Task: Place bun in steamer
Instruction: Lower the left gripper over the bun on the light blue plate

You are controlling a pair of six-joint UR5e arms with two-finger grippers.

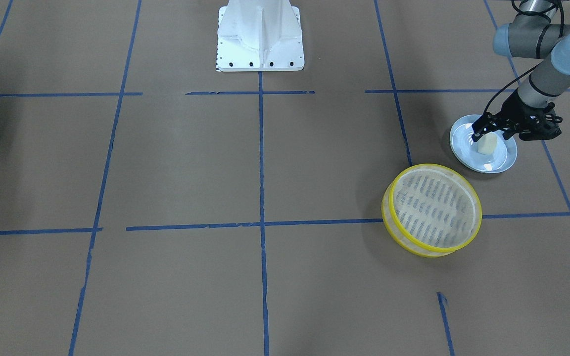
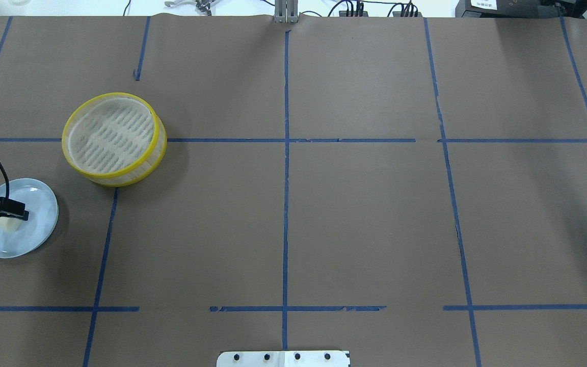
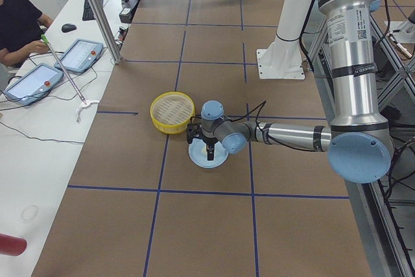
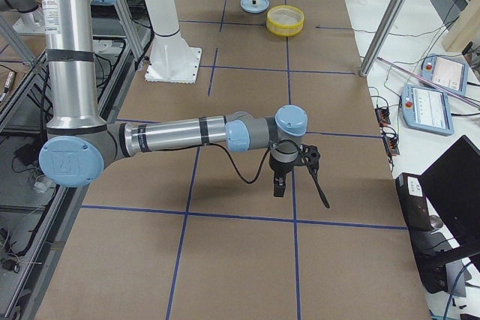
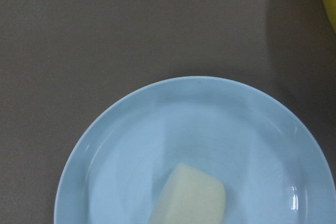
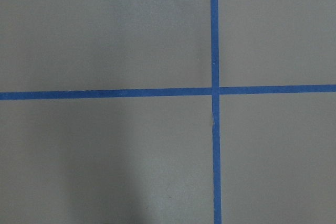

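**Bun on the blue plate, left gripper low above it**

Closest to the left wrist camera, the bun (image 5: 191, 195) is seen lying on a pale blue plate (image 5: 126, 129), a cream-white blocky lump resting off the plate's centre and cut by the bottom edge of that view. The left gripper (image 1: 483, 132) is held low over the plate, directly above the bun. Its black fingers are pointed down at the bun, and they are spread open. No fingers are shown in the wrist view.

The steamer (image 1: 433, 210) is stood upright on the brown table (image 1: 314, 163), near the plate but apart from it, across one of the blue tape lines (image 1: 261, 158). Its slotted pale floor is ringed by yellow rims. The bun has not yet been placed in it.

The right gripper (image 4: 279, 183) is held above the table at the far end, well apart from plate and steamer. It is caught by the right side camera alone, and it is open. Only a tape crossing (image 6: 214, 90) is shown by its wrist camera.
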